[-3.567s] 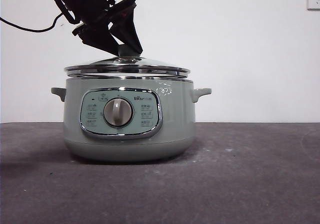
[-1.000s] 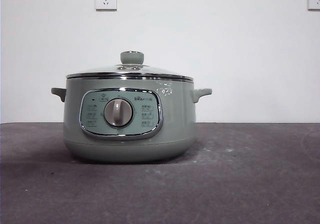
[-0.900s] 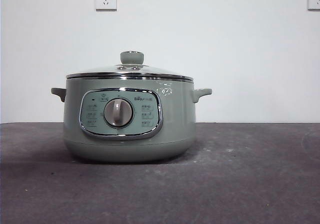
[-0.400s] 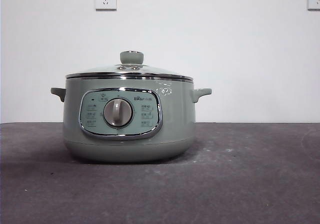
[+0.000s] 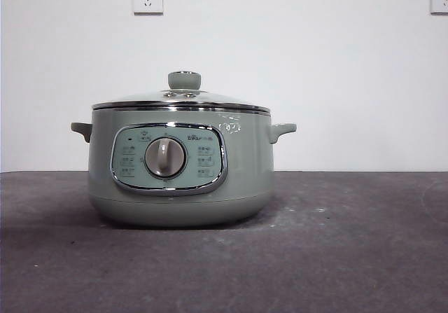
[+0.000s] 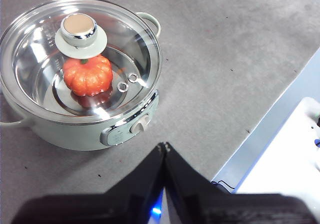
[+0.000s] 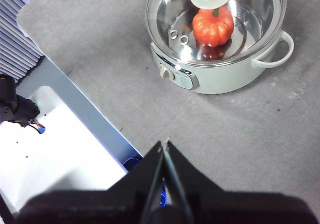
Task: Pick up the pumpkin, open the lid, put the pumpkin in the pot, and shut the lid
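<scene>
Showing the closing state of the task: the pumpkin (image 6: 88, 75) is lying inside the pot (image 5: 180, 169), visible through the glass of the lid (image 6: 80, 58), which is sitting level on the pot's chrome rim with its knob (image 5: 184, 80) upright at the centre. In the front view the pumpkin is hidden behind the pot wall, and no arm is entering that view. Both grippers are hanging high above the table (image 5: 336, 257), well apart from the pot. The left gripper (image 6: 164, 146) is showing its 2 jaws pressed tip to tip, holding nothing; the right gripper (image 7: 165, 145) is showing the same, 2 jaws meeting at a point and empty. From each gripper the pot is lying ahead of the jaw tips and off to one side, with the control panel turned toward both wrist cameras. Which arm is nearer cannot be settled with confidence, though the pot is appearing somewhat larger in the left wrist view, which may suggest the left gripper is the closer. The pumpkin is resting a little off the pot's centre, its green stem (image 7: 216, 12) partly tucked beneath the knob. Judged from this arrangement, all 4 steps appear complete, and any coming move is probably only a retreat to rest.
</scene>
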